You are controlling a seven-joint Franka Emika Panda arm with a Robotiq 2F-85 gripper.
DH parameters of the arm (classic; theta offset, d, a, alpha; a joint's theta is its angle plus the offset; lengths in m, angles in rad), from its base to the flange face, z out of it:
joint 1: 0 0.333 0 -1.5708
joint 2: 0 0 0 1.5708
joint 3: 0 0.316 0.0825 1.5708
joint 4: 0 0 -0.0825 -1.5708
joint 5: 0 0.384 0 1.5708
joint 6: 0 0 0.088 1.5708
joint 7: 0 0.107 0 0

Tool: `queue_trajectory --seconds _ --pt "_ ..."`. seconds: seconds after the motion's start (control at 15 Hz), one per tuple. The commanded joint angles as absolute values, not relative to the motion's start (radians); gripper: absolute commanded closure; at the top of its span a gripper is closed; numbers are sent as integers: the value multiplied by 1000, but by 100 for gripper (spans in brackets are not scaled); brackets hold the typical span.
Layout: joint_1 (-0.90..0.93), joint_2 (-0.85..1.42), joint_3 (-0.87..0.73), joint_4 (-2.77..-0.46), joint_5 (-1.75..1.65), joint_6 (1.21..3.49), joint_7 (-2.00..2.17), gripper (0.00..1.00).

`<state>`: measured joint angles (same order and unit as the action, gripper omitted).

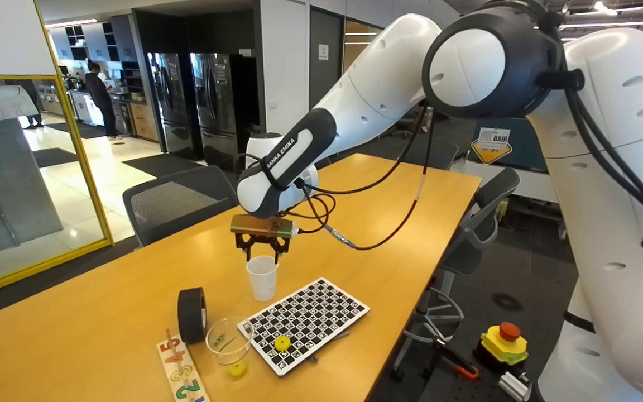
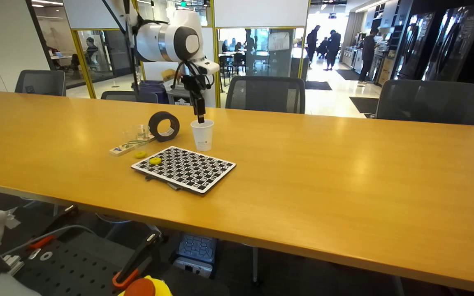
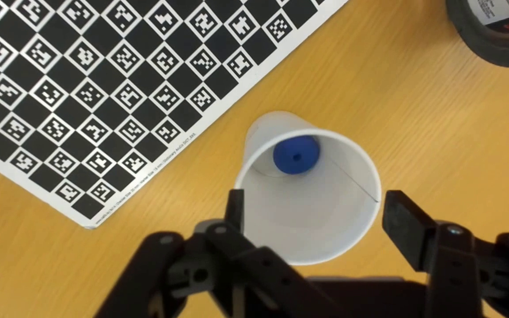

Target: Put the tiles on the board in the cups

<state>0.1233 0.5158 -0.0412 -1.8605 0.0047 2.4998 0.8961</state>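
Black two-fingered claw [image 1: 262,259] — spread apart, either side of the rim of a white paper-like cup [image 1: 263,282]. Blue round tile [image 3: 296,154]: inside that cup. Yellow round tile [image 1: 282,343]: on the black-and-white checkered board [image 1: 313,312]. Second yellow round tile [image 1: 236,369]: at the base of a clear transparent cup [image 1: 228,347] — inside or beside, cannot tell.
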Motion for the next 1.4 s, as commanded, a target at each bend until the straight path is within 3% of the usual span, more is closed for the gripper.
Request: queue_trajectory --seconds 0.0,0.73,1.33 --pt "151 440 -44 -1907 7 2455 872 0" --pt "213 54 101 -2364 -14 2360 681 0" --pt "210 125 131 -2470 -168 2602 503 0"
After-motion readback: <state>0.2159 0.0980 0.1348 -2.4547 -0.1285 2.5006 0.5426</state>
